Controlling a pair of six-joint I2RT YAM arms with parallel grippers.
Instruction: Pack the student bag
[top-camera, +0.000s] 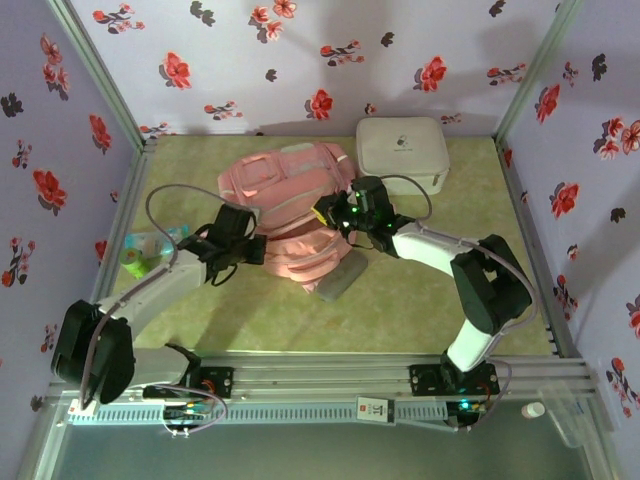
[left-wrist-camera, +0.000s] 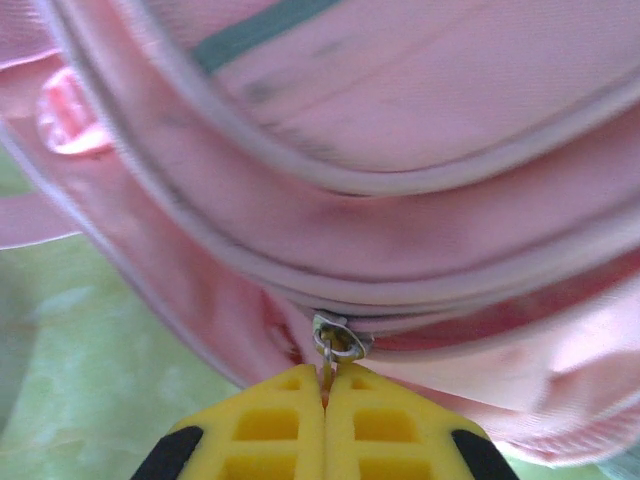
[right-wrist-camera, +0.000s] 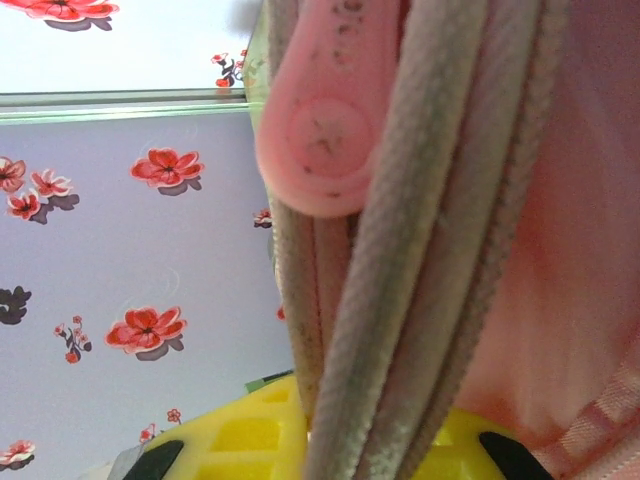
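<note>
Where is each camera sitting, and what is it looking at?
Top external: high behind the bases, looking down at the table; left arm, right arm, student bag and white case show.
Left wrist: on the left arm, looking along the left gripper, shut on the bag's zipper pull.
Right wrist: on the right arm, facing the flowered wall; right gripper clasps the bag's corded edge.
Shared: all three see the pink bag.

Your top camera looks down from above and behind the arm bases (top-camera: 212, 381), taking in the whole surface (top-camera: 420, 290). Both wrist cameras look out past their own yellow fingers (left-wrist-camera: 270, 425), pressed very close to the student bag (top-camera: 290, 180) that all three views share.
</note>
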